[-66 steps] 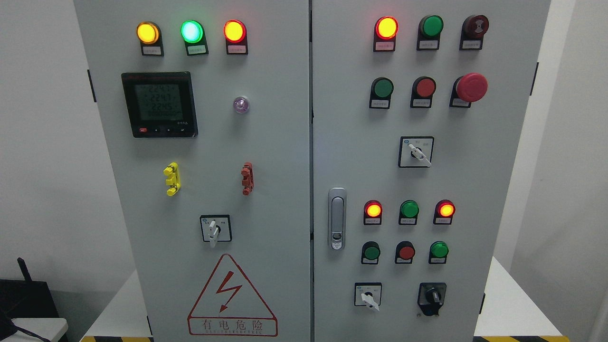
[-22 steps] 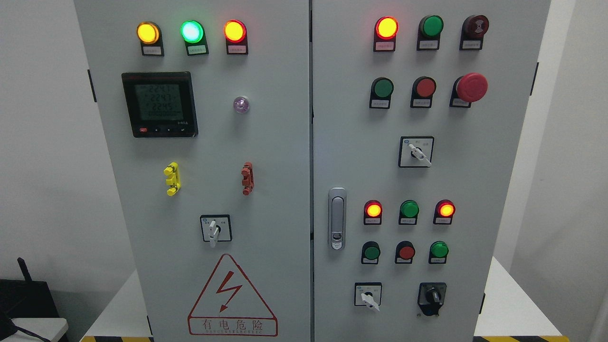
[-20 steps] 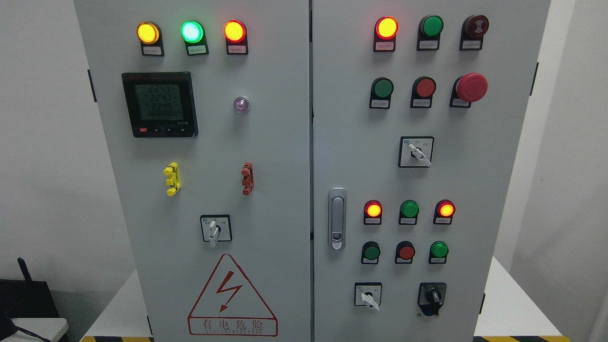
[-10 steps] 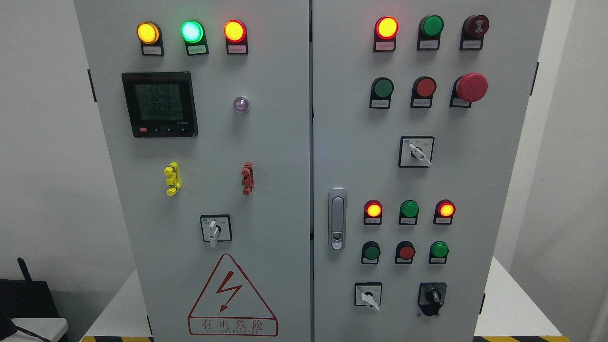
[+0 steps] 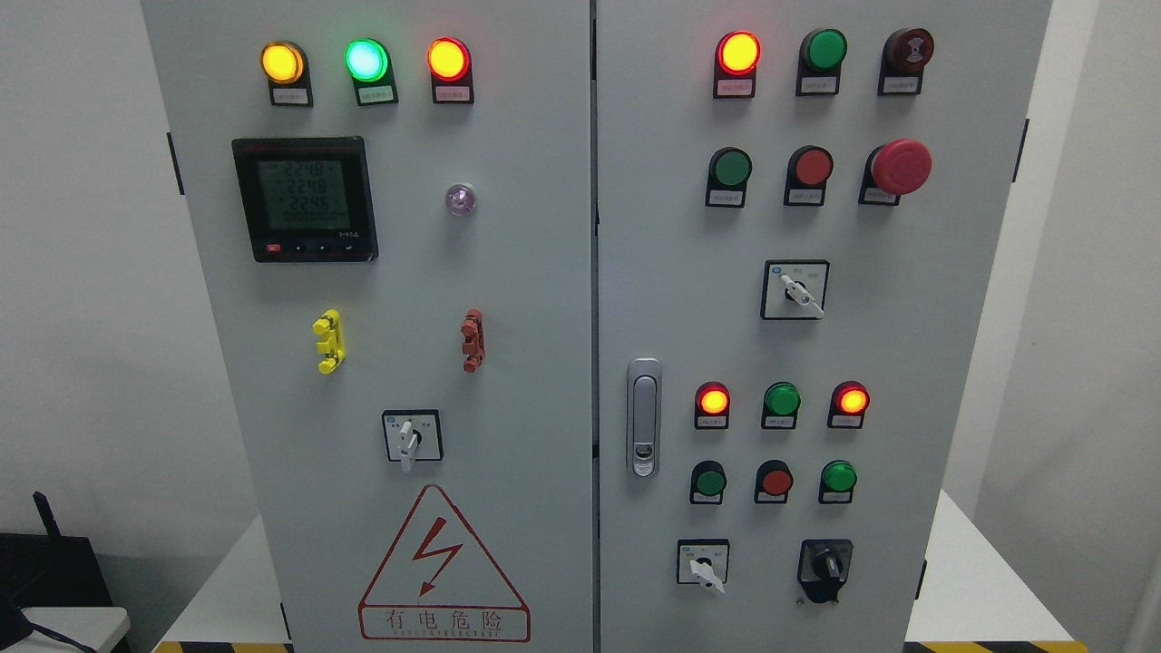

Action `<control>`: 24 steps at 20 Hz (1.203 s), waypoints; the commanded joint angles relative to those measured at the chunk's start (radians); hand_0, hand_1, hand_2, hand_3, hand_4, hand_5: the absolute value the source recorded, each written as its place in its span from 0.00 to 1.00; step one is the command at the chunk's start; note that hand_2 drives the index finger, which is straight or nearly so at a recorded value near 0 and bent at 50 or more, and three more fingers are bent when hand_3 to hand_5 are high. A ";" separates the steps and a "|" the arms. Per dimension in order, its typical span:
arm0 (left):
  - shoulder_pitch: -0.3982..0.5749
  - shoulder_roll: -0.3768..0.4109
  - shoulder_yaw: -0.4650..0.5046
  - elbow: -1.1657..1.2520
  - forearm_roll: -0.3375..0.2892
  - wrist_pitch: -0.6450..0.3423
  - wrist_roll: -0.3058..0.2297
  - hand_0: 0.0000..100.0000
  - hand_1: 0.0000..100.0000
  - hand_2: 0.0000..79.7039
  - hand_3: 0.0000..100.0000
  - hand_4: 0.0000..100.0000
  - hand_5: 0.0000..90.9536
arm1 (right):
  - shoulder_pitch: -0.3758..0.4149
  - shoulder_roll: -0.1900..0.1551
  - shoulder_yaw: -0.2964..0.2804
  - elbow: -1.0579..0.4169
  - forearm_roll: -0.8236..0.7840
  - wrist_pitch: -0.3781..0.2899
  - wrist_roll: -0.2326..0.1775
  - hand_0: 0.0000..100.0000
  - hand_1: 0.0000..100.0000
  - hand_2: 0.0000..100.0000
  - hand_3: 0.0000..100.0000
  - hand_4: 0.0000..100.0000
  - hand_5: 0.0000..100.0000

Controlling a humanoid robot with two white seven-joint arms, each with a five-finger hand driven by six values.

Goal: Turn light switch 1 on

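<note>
A grey two-door electrical cabinet (image 5: 508, 272) fills the head view. On the right door, a lower row holds a dark green push button (image 5: 708, 482), a red push button (image 5: 775, 482) and a bright green push button (image 5: 838, 476). Above them, a red lamp (image 5: 713, 400) is lit, a green lamp (image 5: 781, 399) is unlit and another red lamp (image 5: 851, 400) is lit. I cannot read the labels, so I cannot tell which control is light switch 1. Neither of my hands shows in the frame.
Rotary selector switches sit on the left door (image 5: 411, 437), the upper right door (image 5: 795, 290) and the lower right door (image 5: 702, 564), beside a black knob (image 5: 825, 567). A red mushroom stop button (image 5: 899, 167), a door handle (image 5: 643, 417) and a digital meter (image 5: 304, 199) also stand out.
Only the meter digits flicker. Nothing else has moved.
</note>
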 commanded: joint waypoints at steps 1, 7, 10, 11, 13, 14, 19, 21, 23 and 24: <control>-0.034 0.038 -0.049 -0.239 0.037 -0.030 0.001 0.04 0.27 0.46 0.60 0.69 0.60 | 0.000 0.000 0.000 0.000 -0.018 0.000 0.000 0.12 0.39 0.00 0.00 0.00 0.00; -0.084 0.049 -0.226 -0.298 0.039 -0.052 0.012 0.03 0.26 0.49 0.62 0.71 0.63 | 0.000 0.000 0.000 0.000 -0.017 0.000 0.000 0.12 0.39 0.00 0.00 0.00 0.00; -0.100 0.049 -0.328 -0.322 0.039 -0.052 0.027 0.02 0.26 0.50 0.63 0.71 0.63 | 0.000 0.000 0.000 0.000 -0.017 0.000 0.000 0.12 0.39 0.00 0.00 0.00 0.00; -0.106 0.047 -0.368 -0.328 0.039 -0.052 0.050 0.02 0.26 0.50 0.63 0.71 0.63 | 0.000 0.000 0.000 0.000 -0.017 0.000 0.000 0.12 0.39 0.00 0.00 0.00 0.00; -0.110 0.046 -0.433 -0.348 0.037 -0.049 0.088 0.02 0.26 0.50 0.63 0.71 0.63 | 0.000 0.000 0.000 0.000 -0.018 0.000 0.000 0.12 0.39 0.00 0.00 0.00 0.00; -0.112 0.046 -0.466 -0.362 0.036 -0.046 0.111 0.02 0.26 0.50 0.63 0.71 0.63 | 0.000 0.000 0.000 0.000 -0.018 0.000 0.000 0.12 0.39 0.00 0.00 0.00 0.00; -0.147 0.040 -0.592 -0.414 -0.002 0.011 0.216 0.01 0.27 0.51 0.64 0.72 0.66 | 0.000 0.000 0.000 0.000 -0.018 0.000 0.000 0.12 0.39 0.00 0.00 0.00 0.00; -0.170 0.041 -0.625 -0.427 -0.038 0.051 0.259 0.00 0.28 0.52 0.64 0.73 0.67 | 0.000 0.000 0.000 0.000 -0.018 0.000 0.000 0.12 0.39 0.00 0.00 0.00 0.00; -0.196 0.037 -0.646 -0.428 -0.056 0.092 0.294 0.00 0.29 0.53 0.66 0.74 0.70 | 0.000 0.000 0.000 0.000 -0.018 0.000 0.000 0.12 0.39 0.00 0.00 0.00 0.00; -0.207 0.035 -0.651 -0.430 -0.062 0.107 0.297 0.00 0.31 0.53 0.67 0.75 0.72 | 0.000 0.000 0.000 0.000 -0.018 0.000 0.000 0.12 0.39 0.00 0.00 0.00 0.00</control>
